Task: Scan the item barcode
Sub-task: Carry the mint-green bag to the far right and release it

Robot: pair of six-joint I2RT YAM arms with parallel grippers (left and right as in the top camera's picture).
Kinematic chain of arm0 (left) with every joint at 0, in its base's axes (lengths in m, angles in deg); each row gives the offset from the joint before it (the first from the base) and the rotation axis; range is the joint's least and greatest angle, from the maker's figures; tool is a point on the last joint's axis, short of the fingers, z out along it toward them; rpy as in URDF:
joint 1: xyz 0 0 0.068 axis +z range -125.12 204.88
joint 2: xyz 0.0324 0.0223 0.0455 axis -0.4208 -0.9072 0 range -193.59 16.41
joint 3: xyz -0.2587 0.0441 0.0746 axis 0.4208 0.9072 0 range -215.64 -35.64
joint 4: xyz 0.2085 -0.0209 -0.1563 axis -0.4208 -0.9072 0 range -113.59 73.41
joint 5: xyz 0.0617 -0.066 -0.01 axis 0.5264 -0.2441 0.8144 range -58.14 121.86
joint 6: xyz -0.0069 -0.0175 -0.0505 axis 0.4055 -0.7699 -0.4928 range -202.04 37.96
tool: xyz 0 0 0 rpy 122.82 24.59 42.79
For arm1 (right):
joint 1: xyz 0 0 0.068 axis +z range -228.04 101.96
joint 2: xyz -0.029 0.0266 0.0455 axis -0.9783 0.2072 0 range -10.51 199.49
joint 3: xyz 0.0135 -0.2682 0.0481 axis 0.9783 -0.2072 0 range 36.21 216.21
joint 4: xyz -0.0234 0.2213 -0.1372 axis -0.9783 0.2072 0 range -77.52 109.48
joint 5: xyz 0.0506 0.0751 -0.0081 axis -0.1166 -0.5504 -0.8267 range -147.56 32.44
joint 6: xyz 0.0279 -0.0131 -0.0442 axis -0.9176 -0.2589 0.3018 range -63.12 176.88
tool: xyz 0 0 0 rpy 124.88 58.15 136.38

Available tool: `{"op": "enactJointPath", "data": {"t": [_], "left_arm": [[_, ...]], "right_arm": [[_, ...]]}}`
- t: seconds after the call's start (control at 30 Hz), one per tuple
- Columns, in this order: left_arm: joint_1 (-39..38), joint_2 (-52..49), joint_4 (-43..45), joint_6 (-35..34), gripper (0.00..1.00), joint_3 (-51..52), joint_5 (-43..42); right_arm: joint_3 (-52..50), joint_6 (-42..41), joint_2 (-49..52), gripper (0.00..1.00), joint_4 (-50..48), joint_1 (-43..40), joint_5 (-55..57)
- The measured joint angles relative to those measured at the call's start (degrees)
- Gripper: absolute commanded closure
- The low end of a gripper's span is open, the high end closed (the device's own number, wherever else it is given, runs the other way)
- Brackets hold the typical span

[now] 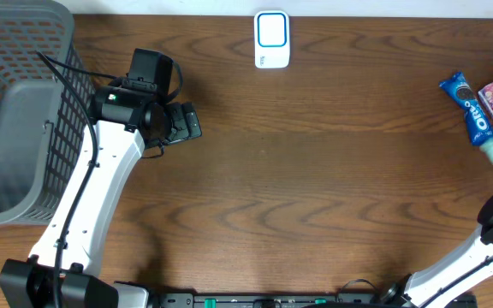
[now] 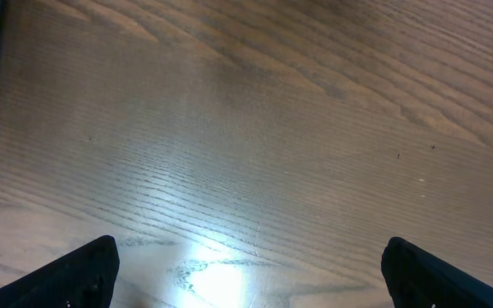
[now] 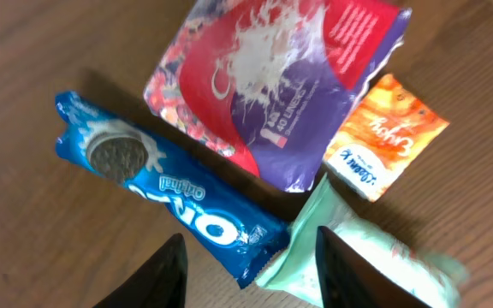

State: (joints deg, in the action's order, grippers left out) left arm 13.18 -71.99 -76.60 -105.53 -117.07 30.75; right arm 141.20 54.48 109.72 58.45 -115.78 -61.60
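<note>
Basket point(image 1: 7, 51) sits far left of the scanner point(image 1: 272, 39). The left gripper point(image 1: 191, 122) is left of the scanner and nearer the robot, released, jaws spread wide over bare table point(image 1: 315, 188), holding nothing. The snack pile is well right of the scanner, at the table's right edge. The likely task item is the Oreo pack point(image 3: 169, 192), at the pile's scanner-side edge. It lies flat, beside the purple-red bag point(image 3: 272, 85) and touching the mint-green pack point(image 3: 358, 248) at one end; an orange sachet point(image 3: 383, 137) lies on the pile's far side from the scanner. The right gripper point(image 3: 248, 269) hangs over the junction of the Oreo end and the mint pack, jaws apart, nothing between them. Step in hand looks like the pick. To do it well, shift toward the pack's middle so the mint pack is not caught too, set the jaws across the narrow width, and come straight down. The barcode is not visible, probably underneath, so plan a wrist turn before presenting it to the scanner. Long axis: diagonal in the wrist view, cookie-picture end at upper left, the other end under the gripper; overhead, the cookie end points up-left, toward the scanner's side.
</note>
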Motion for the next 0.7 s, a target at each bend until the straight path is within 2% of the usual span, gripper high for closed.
{"op": "enactJointPath", "data": {"t": [0.2, 0.43, 0.6, 0.7], "left_arm": [[0.0, 0.0, -0.02, -0.02, 0.02, 0.0, 0.0], [0.0, 0.0, 0.0, 0.0, 0.02, 0.0, 0.0], [0.0, 0.0, 0.02, 0.0, 0.02, 0.0, 0.0], [0.0, 0.0, -0.02, -0.02, 0.02, 0.0, -0.02]], "right_arm": [[0.0, 0.11, 1.44, 0.55, 2.56, 0.13, -0.44], [-0.11, -1.31, -0.7, 0.61, 4.74, 0.59, -8.9], [-0.2, -3.69, -12.11, 0.63, 7.08, 0.85, -16.33], [-0.07, -4.52, -22.4, 0.66, 14.29, 0.85, -18.53]]}}
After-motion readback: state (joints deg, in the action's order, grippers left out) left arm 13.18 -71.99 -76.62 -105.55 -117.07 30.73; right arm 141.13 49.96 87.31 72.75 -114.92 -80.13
